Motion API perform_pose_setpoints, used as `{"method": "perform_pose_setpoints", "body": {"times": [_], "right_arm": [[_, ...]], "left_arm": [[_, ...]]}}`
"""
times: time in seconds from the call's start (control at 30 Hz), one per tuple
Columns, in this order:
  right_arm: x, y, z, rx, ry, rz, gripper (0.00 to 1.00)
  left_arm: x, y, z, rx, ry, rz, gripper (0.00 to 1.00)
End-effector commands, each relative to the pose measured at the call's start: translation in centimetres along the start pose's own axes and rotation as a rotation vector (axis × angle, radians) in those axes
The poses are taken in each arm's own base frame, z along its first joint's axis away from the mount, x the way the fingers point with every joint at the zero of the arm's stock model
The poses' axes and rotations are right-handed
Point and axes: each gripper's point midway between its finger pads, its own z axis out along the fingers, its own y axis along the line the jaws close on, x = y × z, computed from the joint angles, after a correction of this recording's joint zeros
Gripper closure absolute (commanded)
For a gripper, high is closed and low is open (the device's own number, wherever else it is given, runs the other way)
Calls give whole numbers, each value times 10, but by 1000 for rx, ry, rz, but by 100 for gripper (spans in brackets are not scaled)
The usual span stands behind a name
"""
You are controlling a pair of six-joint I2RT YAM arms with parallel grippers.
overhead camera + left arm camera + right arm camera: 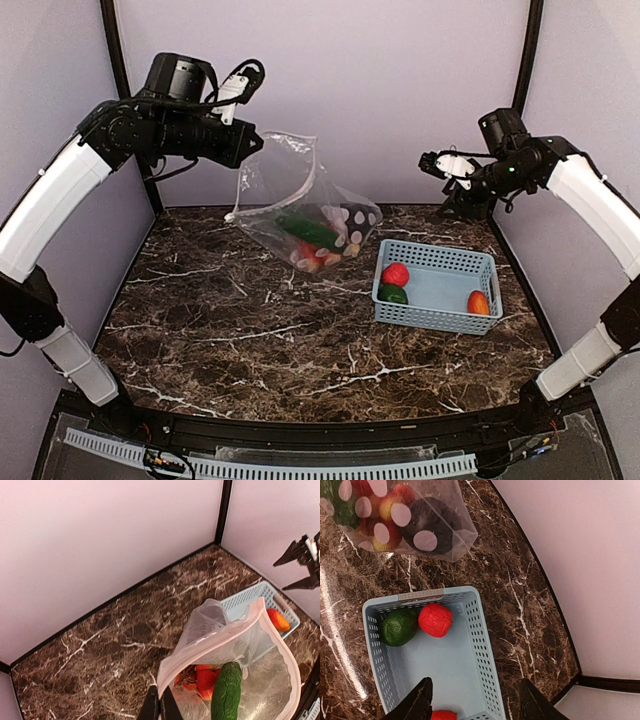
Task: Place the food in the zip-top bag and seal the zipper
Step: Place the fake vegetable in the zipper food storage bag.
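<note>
— Where is the zip-top bag (300,215) being held?

— It is being held up over the far left of the table (250,340), gripped at one end of its mouth edge. The left gripper (160,707) is being pressed shut on the plastic there, its fingers together. The bag's lower end is being shown low by the tabletop, just beside the far left corner of the blue basket (430,318). Whether it is touching the table cannot be told.

— And is the zipper (200,649) being pressed closed?

— No. The pinkish strip is being shown parted, with the mouth gaping wide.

— What is being carried inside?

— A long green vegetable (227,692) is being seen near the mouth, with round red-and-yellow fruits beside it. A dark eggplant (432,525) is being seen at the bag's bottom, behind the grey dots.

— Is the basket being left with anything?

— Three pieces are being shown in it. A red piece (435,620) and a round green piece (399,627) are touching at one end, and an orange-red piece (479,302) is lying well apart at the other.

— And the right gripper (477,705)?

— It is being held high above the basket, fingers spread apart, with nothing between them.
</note>
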Motion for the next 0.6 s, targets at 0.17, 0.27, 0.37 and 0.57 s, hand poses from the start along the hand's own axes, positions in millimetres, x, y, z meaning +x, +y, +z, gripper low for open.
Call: {"method": "perform_pose_setpoints", "body": {"times": [0.17, 0.27, 0.37, 0.57], "right_arm": [[8, 28, 28, -173, -78, 228, 44], [10, 29, 32, -186, -80, 253, 44], [13, 31, 37, -195, -84, 264, 44], [20, 40, 57, -264, -57, 323, 45]], "left_arm": [[70, -21, 29, 105, 248, 46, 99], [81, -40, 41, 203, 296, 0, 99], [91, -51, 51, 251, 339, -16, 99], [109, -57, 59, 277, 398, -31, 99]]}}
